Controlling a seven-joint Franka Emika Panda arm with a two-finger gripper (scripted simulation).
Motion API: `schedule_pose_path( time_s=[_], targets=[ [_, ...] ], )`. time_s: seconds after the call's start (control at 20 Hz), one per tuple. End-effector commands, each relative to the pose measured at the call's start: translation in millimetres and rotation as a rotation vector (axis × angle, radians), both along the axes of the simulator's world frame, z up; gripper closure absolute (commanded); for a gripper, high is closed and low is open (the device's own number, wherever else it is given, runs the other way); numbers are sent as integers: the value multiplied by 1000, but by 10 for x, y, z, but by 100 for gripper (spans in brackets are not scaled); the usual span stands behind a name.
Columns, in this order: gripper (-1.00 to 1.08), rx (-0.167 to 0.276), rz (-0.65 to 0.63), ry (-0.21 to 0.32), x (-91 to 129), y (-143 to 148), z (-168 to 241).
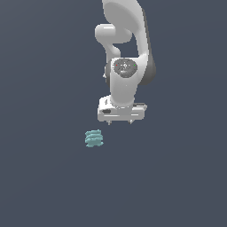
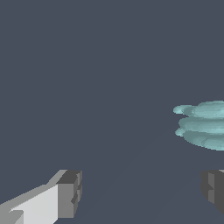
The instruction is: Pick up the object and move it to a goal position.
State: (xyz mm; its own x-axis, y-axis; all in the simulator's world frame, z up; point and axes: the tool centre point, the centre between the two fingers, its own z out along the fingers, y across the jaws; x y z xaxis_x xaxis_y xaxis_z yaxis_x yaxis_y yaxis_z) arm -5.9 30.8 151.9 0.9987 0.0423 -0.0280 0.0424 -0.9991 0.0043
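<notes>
The white two-fingered hand hangs wide open and empty. The small pale teal ridged lump sits on the dark grey tabletop, near the hand at about its eight o'clock in the exterior view. Descending without shifting over would likely miss or knock it.

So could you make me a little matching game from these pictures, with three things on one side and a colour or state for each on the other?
Things:
1. the lump
2. the gripper
3. the arm

Descriptions:
A. white, rising out of the top of the exterior view
B. pale teal with wavy ridges, lying alone
C. open, with nothing between its fingers

Pairs: 1-B, 2-C, 3-A. The lump sits apart from the gripper, toward the exterior view's left and lower in that picture.
</notes>
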Motion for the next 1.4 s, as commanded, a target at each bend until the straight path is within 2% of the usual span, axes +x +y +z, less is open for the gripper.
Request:
schedule_pose_path(
  time_s=[0.0, 0.4, 0.75, 1.05, 1.35],
  targets=[
    [-92, 0, 0, 0, 0, 0, 0],
    [-92, -2, 70, -43, 72, 224, 195],
    [-92, -2, 72, -44, 73, 228, 198],
    [-92, 0, 25, -43, 87, 184, 182],
    [-92, 2, -78, -40, 113, 84, 141]
  ],
)
